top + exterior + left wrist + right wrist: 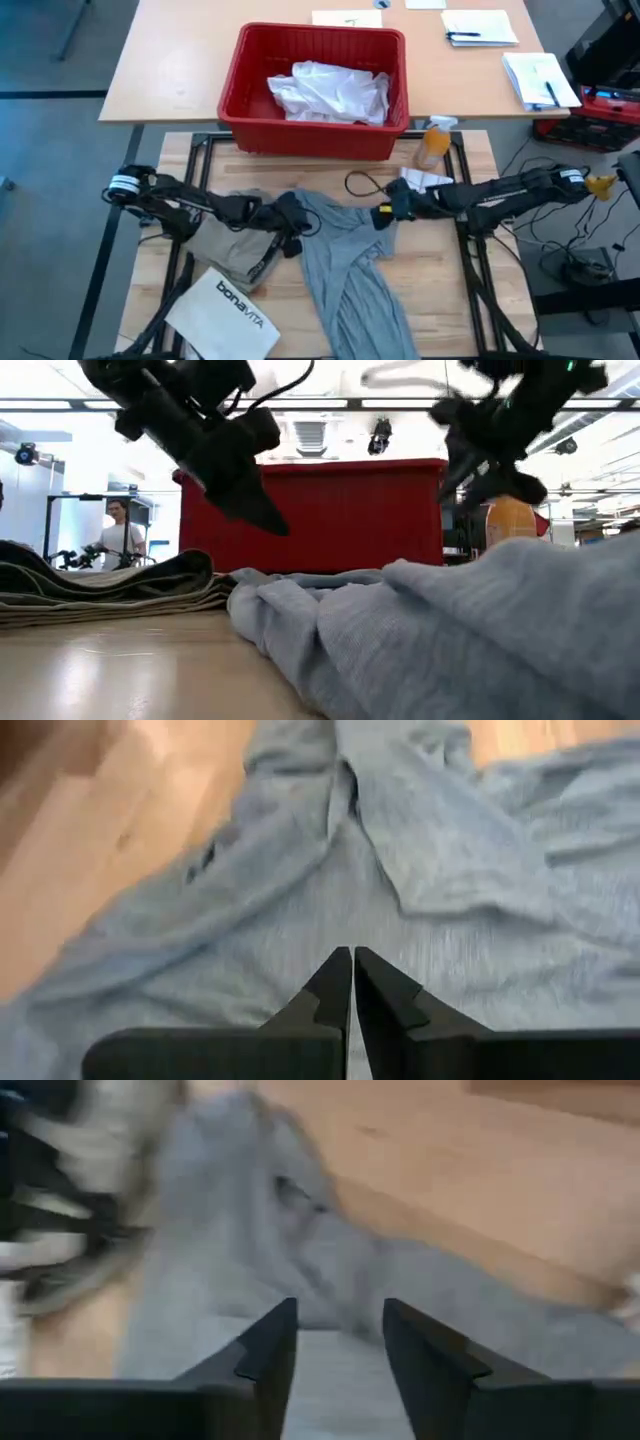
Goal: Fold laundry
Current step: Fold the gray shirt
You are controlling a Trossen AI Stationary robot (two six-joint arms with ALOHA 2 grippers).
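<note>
The rumpled grey cotton T-shirt (345, 262) sprawls lower centre of the high view. Above it, the left gripper (352, 982) is pinched shut and empty; the right gripper (338, 1342) is parted, empty. Grabbing doubled layers could bunch it.

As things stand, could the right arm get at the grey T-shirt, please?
Probably yes. The right gripper hangs with its fingers open just over the grey T-shirt's upper edge, with nothing between them. The left gripper, fingers shut, sits at the shirt's other side and leaves that edge free.
</note>
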